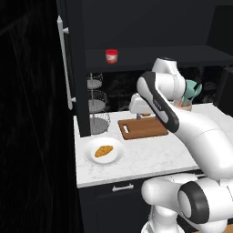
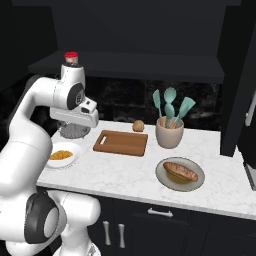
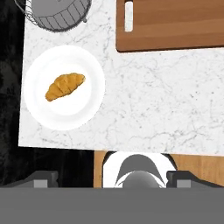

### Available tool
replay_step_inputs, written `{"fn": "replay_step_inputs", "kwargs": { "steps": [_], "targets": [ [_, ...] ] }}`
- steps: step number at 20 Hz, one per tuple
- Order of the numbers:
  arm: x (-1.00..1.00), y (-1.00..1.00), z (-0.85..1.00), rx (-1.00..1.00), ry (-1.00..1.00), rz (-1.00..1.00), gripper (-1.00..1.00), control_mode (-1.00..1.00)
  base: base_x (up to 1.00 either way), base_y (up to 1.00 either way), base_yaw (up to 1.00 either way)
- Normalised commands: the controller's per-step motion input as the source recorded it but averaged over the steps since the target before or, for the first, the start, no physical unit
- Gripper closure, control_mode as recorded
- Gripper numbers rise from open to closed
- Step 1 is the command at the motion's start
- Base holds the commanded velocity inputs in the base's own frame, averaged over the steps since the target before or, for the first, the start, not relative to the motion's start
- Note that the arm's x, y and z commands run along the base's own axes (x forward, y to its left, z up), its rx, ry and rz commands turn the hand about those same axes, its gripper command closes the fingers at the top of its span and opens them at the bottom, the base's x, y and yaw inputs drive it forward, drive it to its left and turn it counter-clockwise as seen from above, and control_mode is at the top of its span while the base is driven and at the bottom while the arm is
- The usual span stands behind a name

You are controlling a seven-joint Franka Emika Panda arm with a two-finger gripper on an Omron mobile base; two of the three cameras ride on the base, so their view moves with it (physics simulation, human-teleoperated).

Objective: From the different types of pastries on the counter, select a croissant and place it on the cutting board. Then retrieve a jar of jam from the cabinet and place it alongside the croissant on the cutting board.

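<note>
The orange croissant (image 3: 64,86) lies on a round white plate (image 3: 89,116) near the counter's (image 3: 153,100) left end, also visible as croissant (image 1: 103,150) and croissant (image 2: 61,155). The bare wooden cutting board (image 1: 143,128) (image 2: 121,142) (image 3: 175,24) sits to its right. My gripper (image 3: 114,179) hangs open and empty high over the counter, between plate and board. The red jar of jam (image 1: 111,56) (image 2: 71,57) stands on the shelf of the open dark cabinet (image 1: 150,57). A round bun (image 2: 138,125) rests behind the board.
A long loaf (image 2: 180,171) lies on a grey plate at the right. A crock of teal utensils (image 2: 169,131) stands behind it. A tiered wire basket stand (image 1: 97,107) (image 3: 57,13) is at the back left. The open cabinet door with its silver handle (image 1: 66,68) juts out on the left.
</note>
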Motion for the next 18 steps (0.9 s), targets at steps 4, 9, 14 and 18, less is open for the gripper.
{"fn": "replay_step_inputs", "kwargs": {
  "steps": [4,9,14,18],
  "targets": [
    [0.00,0.00,0.00,0.00,0.00,0.00,-1.00,-1.00,0.00,0.00,0.00],
    [0.00,0.00,0.00,0.00,0.00,0.00,-1.00,-1.00,0.00,0.00,0.00],
    [0.08,0.32,0.00,-0.01,0.00,0.00,-1.00,-1.00,0.00,0.00,0.00],
    [0.17,0.45,0.00,-0.02,0.00,0.00,-1.00,-1.00,0.00,0.00,0.00]
  ]
}}
